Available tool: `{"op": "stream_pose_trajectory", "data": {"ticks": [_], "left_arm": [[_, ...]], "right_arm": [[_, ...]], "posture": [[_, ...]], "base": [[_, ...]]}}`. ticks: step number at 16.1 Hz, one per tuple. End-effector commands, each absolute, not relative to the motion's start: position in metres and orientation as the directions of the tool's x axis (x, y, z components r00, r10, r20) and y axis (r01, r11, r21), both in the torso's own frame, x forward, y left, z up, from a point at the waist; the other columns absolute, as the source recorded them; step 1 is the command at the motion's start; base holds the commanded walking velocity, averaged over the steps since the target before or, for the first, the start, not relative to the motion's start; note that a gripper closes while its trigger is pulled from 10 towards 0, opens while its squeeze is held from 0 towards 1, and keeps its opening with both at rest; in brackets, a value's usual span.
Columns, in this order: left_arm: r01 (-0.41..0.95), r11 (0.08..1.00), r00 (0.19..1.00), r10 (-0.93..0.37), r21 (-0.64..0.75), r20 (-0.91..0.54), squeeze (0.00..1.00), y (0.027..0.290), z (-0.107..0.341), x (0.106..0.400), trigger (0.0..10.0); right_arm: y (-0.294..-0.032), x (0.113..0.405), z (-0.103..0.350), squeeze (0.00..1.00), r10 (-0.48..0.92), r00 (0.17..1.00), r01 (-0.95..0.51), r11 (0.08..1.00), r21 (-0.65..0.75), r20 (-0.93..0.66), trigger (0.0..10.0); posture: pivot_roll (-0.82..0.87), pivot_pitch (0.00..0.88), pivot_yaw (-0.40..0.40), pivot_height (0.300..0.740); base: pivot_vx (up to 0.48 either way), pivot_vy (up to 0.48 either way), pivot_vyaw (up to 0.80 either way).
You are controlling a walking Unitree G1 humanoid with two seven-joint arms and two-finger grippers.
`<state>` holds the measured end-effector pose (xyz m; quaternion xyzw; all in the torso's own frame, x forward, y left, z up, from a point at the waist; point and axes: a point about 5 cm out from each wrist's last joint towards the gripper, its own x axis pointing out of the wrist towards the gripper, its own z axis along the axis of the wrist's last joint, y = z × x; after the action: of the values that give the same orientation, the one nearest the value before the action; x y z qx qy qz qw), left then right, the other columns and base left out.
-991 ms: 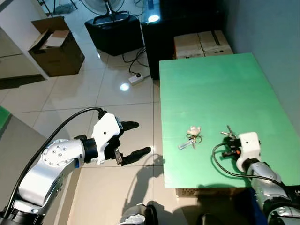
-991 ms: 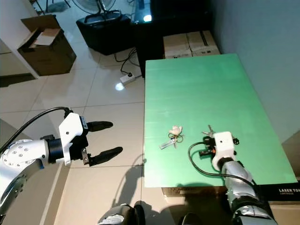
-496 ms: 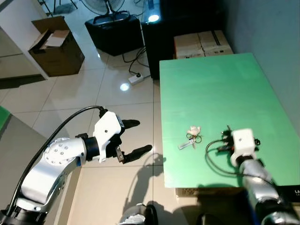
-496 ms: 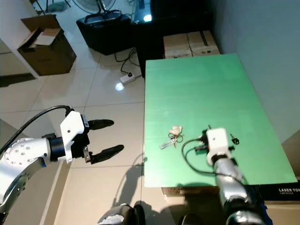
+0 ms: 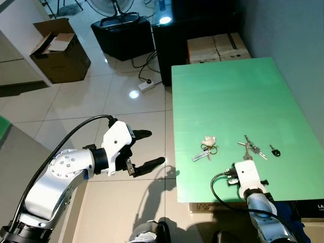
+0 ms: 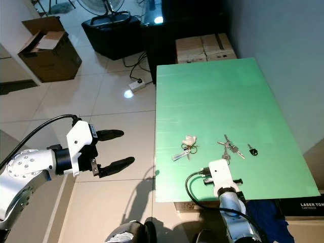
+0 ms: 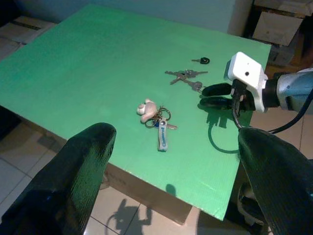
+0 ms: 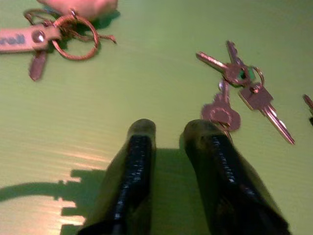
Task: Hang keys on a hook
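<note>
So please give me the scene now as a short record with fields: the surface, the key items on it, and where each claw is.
surface: green table
key bunch: silver keys on a ring, lying flat near the table's front right
single key: small black-headed key, just right of the bunch
keychain: ring with pale charm and tag, left of the bunch
right claw: low over the table, fingers close together, empty, just short of the key bunch
left claw: open, over the floor tiles left of the table
hook: not seen
</note>
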<state>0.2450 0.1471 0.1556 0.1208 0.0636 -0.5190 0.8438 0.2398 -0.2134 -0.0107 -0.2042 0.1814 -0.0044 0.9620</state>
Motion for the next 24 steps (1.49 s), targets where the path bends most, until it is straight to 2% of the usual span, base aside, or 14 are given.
{"op": "stream_pose_trajectory", "data": {"ticks": [1, 3, 4, 6, 10, 11, 12, 14, 18, 24], "left_arm": [[0.891, 0.435, 0.454, -0.860, 0.131, -0.234, 0.00, 0.148, 0.155, 0.246, 10.0], [0.882, 0.450, 0.471, -0.853, 0.139, -0.227, 0.00, 0.149, 0.155, 0.248, 10.0], [0.849, 0.493, 0.525, -0.826, 0.190, -0.206, 0.00, 0.150, 0.154, 0.254, 10.0], [0.828, 0.515, 0.555, -0.810, 0.222, -0.190, 0.00, 0.149, 0.154, 0.258, 10.0], [0.842, 0.499, 0.535, -0.821, 0.206, -0.198, 0.00, 0.148, 0.150, 0.254, 10.0], [0.852, 0.488, 0.521, -0.830, 0.191, -0.199, 0.00, 0.147, 0.149, 0.251, 10.0], [0.867, 0.470, 0.496, -0.845, 0.164, -0.198, 0.00, 0.145, 0.149, 0.247, 10.0], [0.879, 0.454, 0.476, -0.856, 0.145, -0.203, 0.00, 0.142, 0.147, 0.244, 10.0], [0.854, 0.483, 0.515, -0.834, 0.192, -0.198, 0.00, 0.137, 0.140, 0.252, 10.0], [0.852, 0.484, 0.519, -0.829, 0.199, -0.206, 0.00, 0.138, 0.138, 0.251, 10.0]], "right_arm": [[-0.212, 0.240, -0.012, 1.00, -0.095, 0.926, -0.097, 0.876, -0.473, -0.366, 10.0], [-0.215, 0.240, -0.012, 1.00, -0.112, 0.922, -0.102, 0.854, -0.510, -0.372, 10.0], [-0.222, 0.241, -0.010, 1.00, -0.116, 0.920, -0.110, 0.840, -0.531, -0.375, 10.0], [-0.224, 0.244, -0.008, 1.00, -0.113, 0.918, -0.121, 0.833, -0.540, -0.379, 10.0], [-0.229, 0.249, -0.004, 1.00, -0.083, 0.922, -0.164, 0.800, -0.577, -0.378, 10.0], [-0.230, 0.248, -0.004, 0.87, -0.081, 0.918, -0.171, 0.803, -0.571, -0.389, 10.0], [-0.233, 0.248, -0.004, 0.00, -0.082, 0.914, -0.173, 0.806, -0.566, -0.396, 10.0], [-0.237, 0.249, -0.005, 0.00, -0.075, 0.906, -0.187, 0.813, -0.552, -0.417, 10.0], [-0.239, 0.249, -0.006, 0.00, -0.029, 0.889, -0.253, 0.801, -0.543, -0.457, 10.0], [-0.246, 0.252, -0.001, 0.00, -0.045, 0.898, -0.237, 0.788, -0.569, -0.437, 10.0]], "posture": [[0.09, 0.119, 0.196, 0.740], [0.09, 0.119, 0.193, 0.740], [0.09, 0.119, 0.190, 0.740], [0.09, 0.122, 0.188, 0.740], [0.08, 0.132, 0.173, 0.740], [0.08, 0.132, 0.169, 0.740], [0.08, 0.133, 0.166, 0.740], [0.08, 0.130, 0.159, 0.740], [0.07, 0.125, 0.154, 0.740], [0.06, 0.116, 0.149, 0.740]], "base": [[0.000, 0.000, 0.00], [0.000, 0.000, 0.00], [0.000, 0.000, 0.00], [0.000, 0.000, 0.00], [0.000, 0.000, 0.00], [0.000, 0.000, 0.00], [0.000, 0.000, 0.00], [0.000, 0.000, 0.00], [0.000, 0.000, 0.00], [0.000, 0.000, 0.00]]}}
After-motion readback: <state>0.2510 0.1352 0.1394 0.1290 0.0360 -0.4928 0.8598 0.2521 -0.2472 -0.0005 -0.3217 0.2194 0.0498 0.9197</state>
